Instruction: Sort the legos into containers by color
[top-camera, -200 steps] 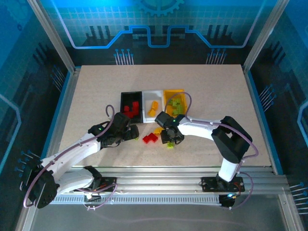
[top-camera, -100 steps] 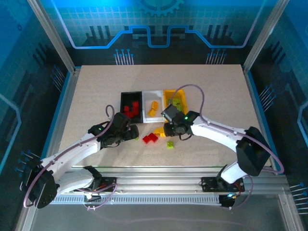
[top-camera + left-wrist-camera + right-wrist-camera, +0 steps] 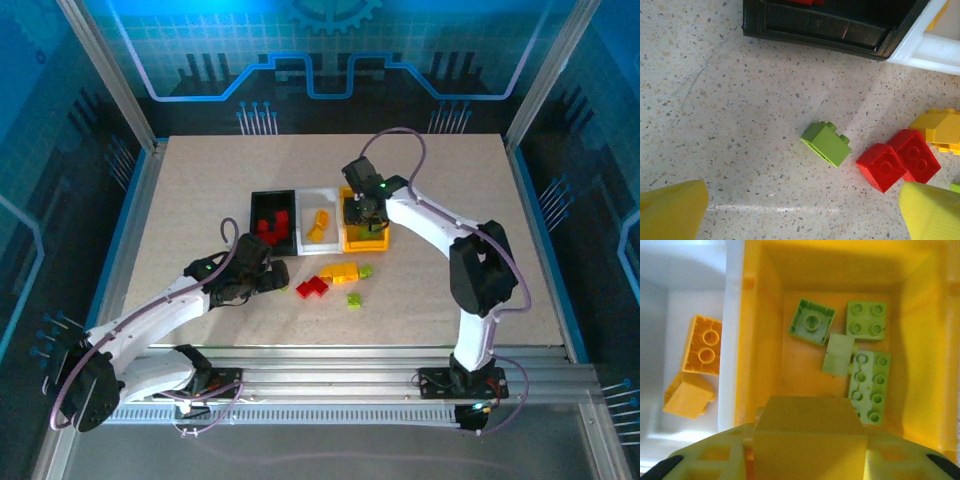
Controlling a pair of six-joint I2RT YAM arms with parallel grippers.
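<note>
Right arm has swung away from the loose pile on the table (image 3: 730,125) and now reaches out so that the right hand (image 3: 364,214) hangs directly over the yellow bin (image 3: 366,244); the left arm has not shifted. Right hand is narrowed onto the held yellow brick (image 3: 810,429), poised above the yellow bin's near end, not yet released. Four lime bricks (image 3: 866,320) already lie inside that bin. White bin (image 3: 318,195) touches the yellow bin's left side and holds orange bricks (image 3: 704,345); black bin (image 3: 256,226) sits next beyond, with red pieces in it. Left hand (image 3: 272,276) hovers nearer the arms and left of the yellow bin, low over the table, spread fully wide, holding nothing. A stray lime brick (image 3: 826,144) lies ahead of its fingers (image 3: 672,210), with red bricks (image 3: 897,164) and a yellow brick (image 3: 940,129) beside it. Step in hand, as I judge it: dropping a yellow piece. Next move calls for opening the fingers while well inside the walls, clear of the rim against the white bin, then returning for the loose pieces.
</note>
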